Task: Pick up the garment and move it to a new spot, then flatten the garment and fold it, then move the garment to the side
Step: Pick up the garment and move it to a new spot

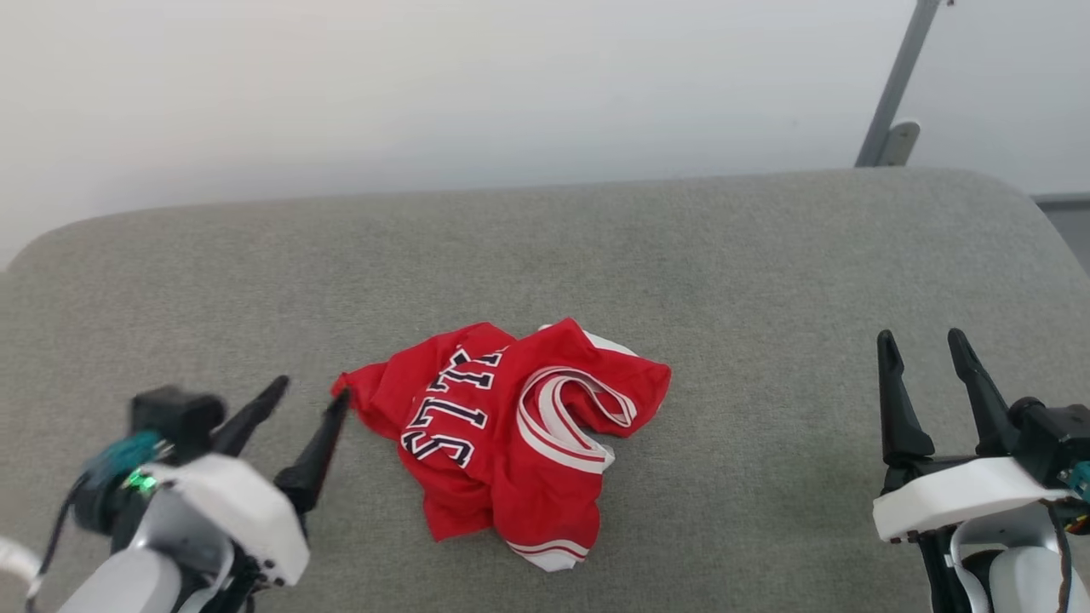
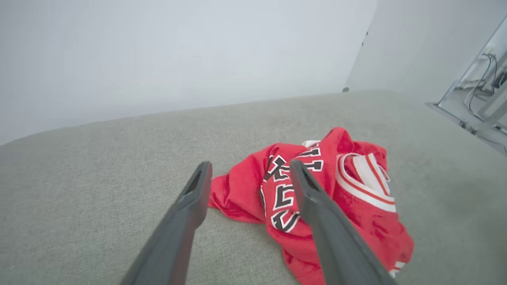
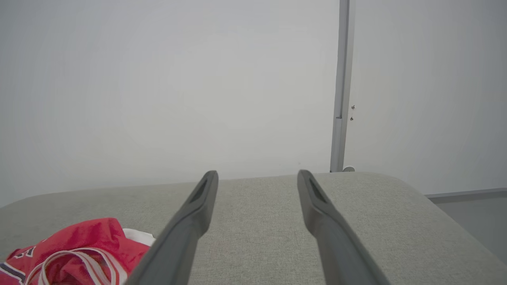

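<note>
Grey padded surface (image 1: 724,255) before a white wall (image 1: 426,85): the jersey (image 1: 502,426) lies crumpled near the middle, lettering and striped trim facing up. The left gripper (image 1: 312,389) stands just beside the cloth's left edge, its 2 fingers spread, holding nothing. The right gripper (image 1: 920,335), likewise spread and empty, sits well apart at right.

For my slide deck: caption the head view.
Crumpled red jersey on a grey cushion, open left claw at its edge, open right claw apart.

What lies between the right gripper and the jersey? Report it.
Bare grey cushion, seen in the head view, separates the open right gripper from the crumpled jersey.
</note>
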{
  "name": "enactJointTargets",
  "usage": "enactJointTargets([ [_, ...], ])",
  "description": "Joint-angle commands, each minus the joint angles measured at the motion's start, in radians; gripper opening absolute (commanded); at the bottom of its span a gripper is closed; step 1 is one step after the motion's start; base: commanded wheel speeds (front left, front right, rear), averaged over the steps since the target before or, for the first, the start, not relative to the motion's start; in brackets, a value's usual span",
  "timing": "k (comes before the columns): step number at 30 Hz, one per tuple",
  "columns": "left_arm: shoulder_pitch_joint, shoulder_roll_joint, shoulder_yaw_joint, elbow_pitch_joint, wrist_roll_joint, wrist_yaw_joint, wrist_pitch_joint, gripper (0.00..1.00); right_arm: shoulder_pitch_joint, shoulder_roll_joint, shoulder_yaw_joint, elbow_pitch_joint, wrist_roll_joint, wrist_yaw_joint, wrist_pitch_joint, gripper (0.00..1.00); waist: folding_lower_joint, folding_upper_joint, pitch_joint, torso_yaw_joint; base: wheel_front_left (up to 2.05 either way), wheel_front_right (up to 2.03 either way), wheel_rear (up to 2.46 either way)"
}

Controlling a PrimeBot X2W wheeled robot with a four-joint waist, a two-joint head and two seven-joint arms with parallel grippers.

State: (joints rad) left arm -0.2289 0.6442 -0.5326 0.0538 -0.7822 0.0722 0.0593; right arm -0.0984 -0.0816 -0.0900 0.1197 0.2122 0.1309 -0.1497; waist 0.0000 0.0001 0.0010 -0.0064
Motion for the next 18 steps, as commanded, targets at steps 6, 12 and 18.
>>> enactJointTargets([
  [6,0.143,0.021,0.092,-0.010,-0.013,0.026,-0.206,1.00,0.033,0.003,-0.008,-0.016,0.007,0.000,0.007,1.00,0.0000,-0.0001,-0.028,0.025,0.00,0.00,0.00],
  [12,0.227,0.020,0.137,0.004,-0.020,0.040,-0.287,1.00,0.050,0.006,-0.013,-0.025,0.008,0.000,0.006,1.00,0.0000,-0.0001,-0.036,0.036,0.00,0.00,0.00],
  [18,0.302,-0.003,0.219,-0.011,-0.013,0.047,-0.322,1.00,0.066,0.009,-0.027,-0.032,0.008,0.000,0.000,1.00,0.0000,-0.0001,-0.036,0.051,0.00,0.00,0.00],
])
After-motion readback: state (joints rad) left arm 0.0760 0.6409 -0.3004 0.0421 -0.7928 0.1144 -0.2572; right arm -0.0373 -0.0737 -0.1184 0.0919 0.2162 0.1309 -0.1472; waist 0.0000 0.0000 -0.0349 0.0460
